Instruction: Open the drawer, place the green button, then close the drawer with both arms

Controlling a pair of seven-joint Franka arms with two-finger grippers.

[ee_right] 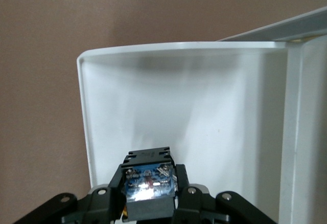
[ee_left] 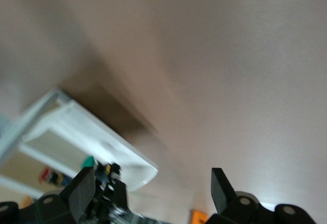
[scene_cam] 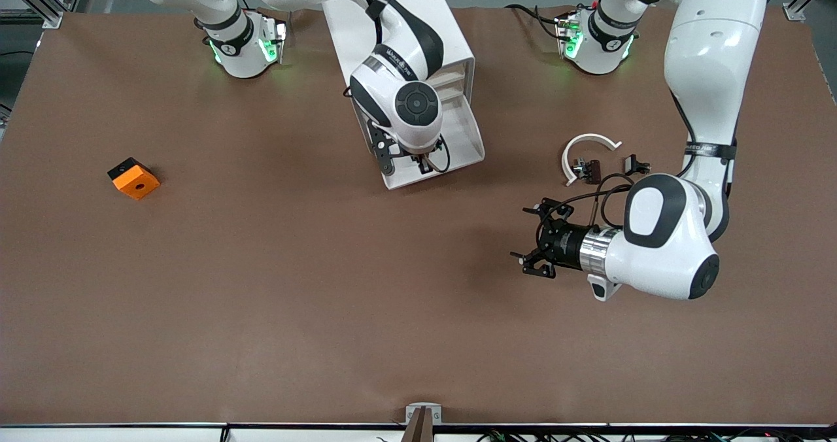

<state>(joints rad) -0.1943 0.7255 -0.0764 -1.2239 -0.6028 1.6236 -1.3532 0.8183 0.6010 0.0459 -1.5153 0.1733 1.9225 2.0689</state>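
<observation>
The white cabinet [scene_cam: 418, 23] stands at the middle of the table's robot edge, with its drawer [scene_cam: 472, 135] pulled out toward the front camera. My right gripper [scene_cam: 422, 162] hangs over the open drawer and is shut on the button [ee_right: 148, 180], whose bluish square base faces the right wrist camera above the white tray [ee_right: 179, 96]. The button's green cap [ee_left: 90, 161] also shows in the left wrist view, beside the drawer's rim [ee_left: 130, 155]. My left gripper [scene_cam: 525, 234] is open and empty over bare table, toward the left arm's end from the drawer.
An orange square block [scene_cam: 134, 178] lies toward the right arm's end of the table. A white arc with a small black clip [scene_cam: 588, 154] and another black clip [scene_cam: 635, 164] lie close to the left arm's wrist.
</observation>
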